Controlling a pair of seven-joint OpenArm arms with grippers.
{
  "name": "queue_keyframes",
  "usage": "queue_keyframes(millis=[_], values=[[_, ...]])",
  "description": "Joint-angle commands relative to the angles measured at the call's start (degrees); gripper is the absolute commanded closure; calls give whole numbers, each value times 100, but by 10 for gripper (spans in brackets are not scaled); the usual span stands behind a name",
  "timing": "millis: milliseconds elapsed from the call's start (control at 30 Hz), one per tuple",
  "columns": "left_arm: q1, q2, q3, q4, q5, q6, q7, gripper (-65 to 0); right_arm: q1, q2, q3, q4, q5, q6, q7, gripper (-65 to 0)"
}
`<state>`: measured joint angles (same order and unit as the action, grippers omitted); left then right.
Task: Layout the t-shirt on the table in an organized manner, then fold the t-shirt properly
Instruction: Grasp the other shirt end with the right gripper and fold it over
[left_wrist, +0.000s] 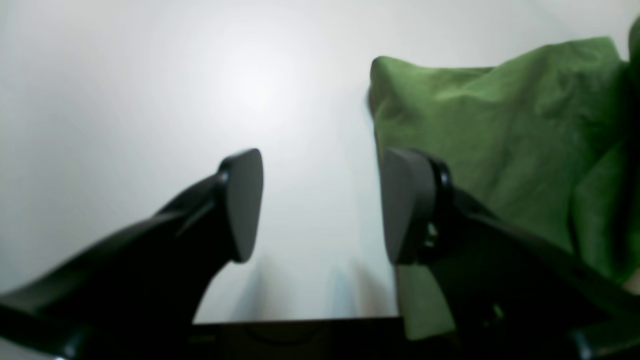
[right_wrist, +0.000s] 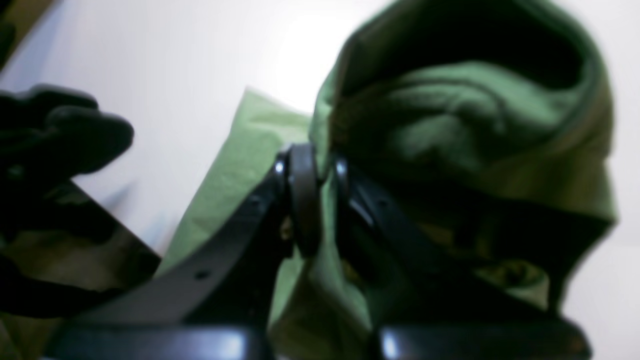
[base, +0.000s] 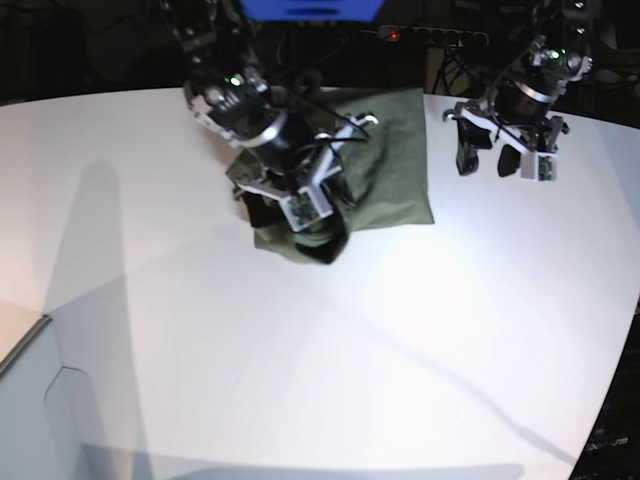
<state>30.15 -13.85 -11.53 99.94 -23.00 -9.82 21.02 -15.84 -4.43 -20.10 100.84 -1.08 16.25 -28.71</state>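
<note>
Toward the far middle of the table (base: 200, 330), the t-shirt (base: 385, 160) lies as a partly gathered block, flat along its far and robot's-left portions and bunched into a hanging fold at its near corner on the robot's right. The right gripper (right_wrist: 320, 200) sits directly on that bunched corner: its jaws are nearly together with a pinch of green cloth between them, and the wrist view shows the fabric rising in a hood-like fold just beyond the fingertips. The left gripper (left_wrist: 320, 205) hovers above bare table with jaws well parted and nothing between them. Seen from its wrist view, the shirt's edge runs alongside one fingertip, the cloth lying wholly to that side and none in the gap. In the base view this gripper (base: 505, 160) stands just off the garment's side edge on the robot's left, close to the far corner. Judgement: the governing relation is that the cloth lies sideways of the open left gripper rather than under it, so any grasp there requires a lateral shift onto the edge. The right arm is nearer the work, being already engaged. Layout appears incomplete, with sleeves and collar not discernible. Risk: pulling the pinched corner alone may drag the whole block.
</note>
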Motion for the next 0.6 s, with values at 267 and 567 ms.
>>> queue_keyframes(millis=[267,567], values=[[172,-44,-214,94,-7,-24,-110,-365,533,-45,-764,-523,69,-188,150,0],[207,-26,-671,94,-7,-24,-110,-366,814,-37,-1230,-1051,69,-188,168,0]])
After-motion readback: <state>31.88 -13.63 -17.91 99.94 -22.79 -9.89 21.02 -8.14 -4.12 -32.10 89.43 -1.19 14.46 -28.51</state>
